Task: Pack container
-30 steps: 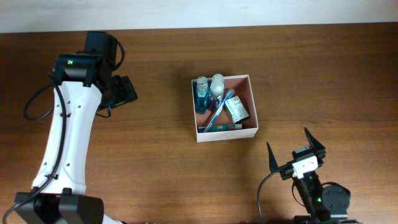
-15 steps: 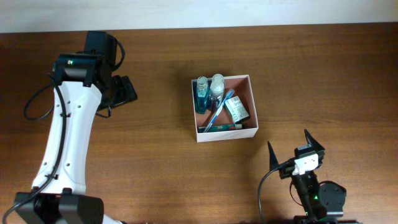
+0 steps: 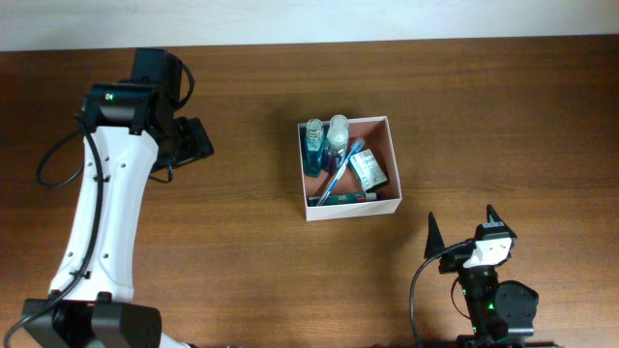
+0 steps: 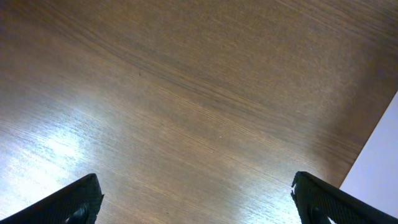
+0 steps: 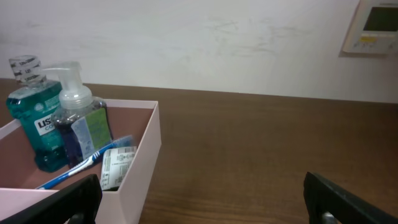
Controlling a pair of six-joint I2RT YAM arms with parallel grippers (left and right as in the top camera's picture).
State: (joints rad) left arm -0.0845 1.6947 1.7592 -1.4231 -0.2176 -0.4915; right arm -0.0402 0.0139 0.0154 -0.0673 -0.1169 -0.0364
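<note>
The container (image 3: 384,143), a white-walled square box with a pinkish inside, stands mid-table. In it are a teal mouthwash bottle (image 3: 313,147), a clear pump bottle (image 3: 338,133), a blue toothbrush (image 3: 338,174), a small green-and-white box (image 3: 368,170) and a tube (image 3: 340,197). My right gripper (image 3: 462,230) is open and empty near the front edge, right of and below the container. In the right wrist view the right gripper (image 5: 202,190) faces past the container's right side, with the mouthwash (image 5: 31,124) and pump bottle (image 5: 78,118) upright. My left gripper (image 3: 191,141) hangs open far to the left; in its wrist view the left gripper (image 4: 196,186) has only bare wood between its fingers.
The wooden table (image 3: 503,106) runs to a white wall at the back. A wall control panel (image 5: 373,25) shows beyond the table in the right wrist view. The left arm's white link (image 3: 97,222) stretches along the table's left side.
My right gripper has moved slightly right, away from the container. The left arm and the container's contents have not moved.
</note>
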